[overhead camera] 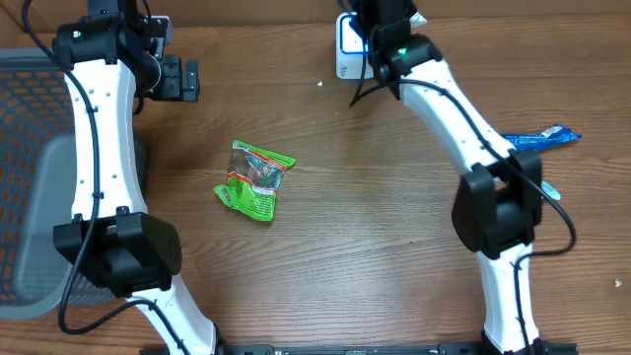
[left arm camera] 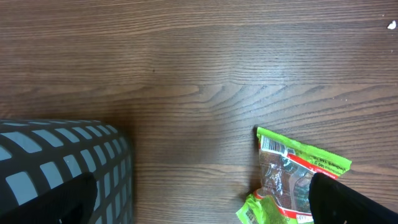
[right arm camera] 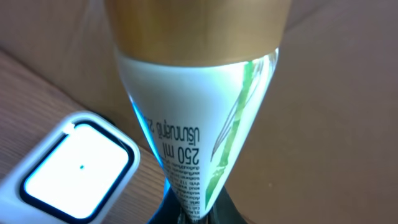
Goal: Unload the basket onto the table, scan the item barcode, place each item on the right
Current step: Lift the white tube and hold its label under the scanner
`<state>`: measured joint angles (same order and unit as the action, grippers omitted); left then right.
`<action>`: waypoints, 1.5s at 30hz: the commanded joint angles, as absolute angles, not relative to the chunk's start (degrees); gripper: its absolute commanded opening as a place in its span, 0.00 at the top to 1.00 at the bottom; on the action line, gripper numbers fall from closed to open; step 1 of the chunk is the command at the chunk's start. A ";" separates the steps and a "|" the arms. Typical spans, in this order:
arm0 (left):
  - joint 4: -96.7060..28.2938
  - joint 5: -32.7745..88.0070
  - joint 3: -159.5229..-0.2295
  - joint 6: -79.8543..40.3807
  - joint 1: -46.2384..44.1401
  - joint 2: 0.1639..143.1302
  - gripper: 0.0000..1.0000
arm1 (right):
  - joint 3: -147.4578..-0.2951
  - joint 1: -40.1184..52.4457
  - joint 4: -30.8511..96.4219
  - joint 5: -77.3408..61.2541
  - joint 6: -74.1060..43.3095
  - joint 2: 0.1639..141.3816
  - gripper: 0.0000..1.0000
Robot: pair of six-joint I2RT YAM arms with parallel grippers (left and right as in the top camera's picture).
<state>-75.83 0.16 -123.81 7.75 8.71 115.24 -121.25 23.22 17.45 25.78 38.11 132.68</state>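
one tube (right arm camera: 199, 124) is pinched by the right gripper (overhead camera: 380, 30) beside one scanner (right arm camera: 74, 165). the left gripper (overhead camera: 185, 77) is held wide, empty; one packet (overhead camera: 256, 179) is ringed by bare table (overhead camera: 375, 217).

**Green packet left of centre, right arm over the scanner**

The wooden tabletop (overhead camera: 375, 227) carries a crumpled green packet (overhead camera: 254, 179) left of centre, well apart from both arms. A white scanner (overhead camera: 343, 49) with a blue glow sits at the far edge. The right arm (overhead camera: 444, 99) rises from the near edge and reaches across to it, its end covering part of the scanner. The left arm (overhead camera: 99, 128) runs up along the left side. The left gripper (overhead camera: 187, 78) hangs over the far-left area, jaws spread and empty. A grey mesh basket (overhead camera: 25, 148) sits at the left edge. A blue wrapper (overhead camera: 540, 139) lies at the right edge, beside the right arm's elbow. A white speck (overhead camera: 320, 84) lies near the scanner.
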 commanded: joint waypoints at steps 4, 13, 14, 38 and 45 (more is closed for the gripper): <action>-75.88 -0.05 -124.77 8.97 8.64 113.25 0.00 | -122.08 23.31 11.81 33.76 49.98 134.41 0.96; -75.85 -0.05 -124.77 8.97 8.64 113.25 0.00 | -121.89 23.35 6.13 35.59 49.95 139.39 0.96; -75.85 -0.05 -124.77 8.97 8.64 113.25 0.00 | -121.89 23.42 6.02 35.92 49.95 139.81 0.96; -75.85 -0.05 -124.77 8.97 8.64 113.25 0.00 | -121.82 23.44 6.92 31.79 58.28 142.45 0.96; -75.88 -0.05 -124.77 8.97 8.64 113.25 0.00 | -121.78 23.40 11.68 28.40 65.21 142.45 0.96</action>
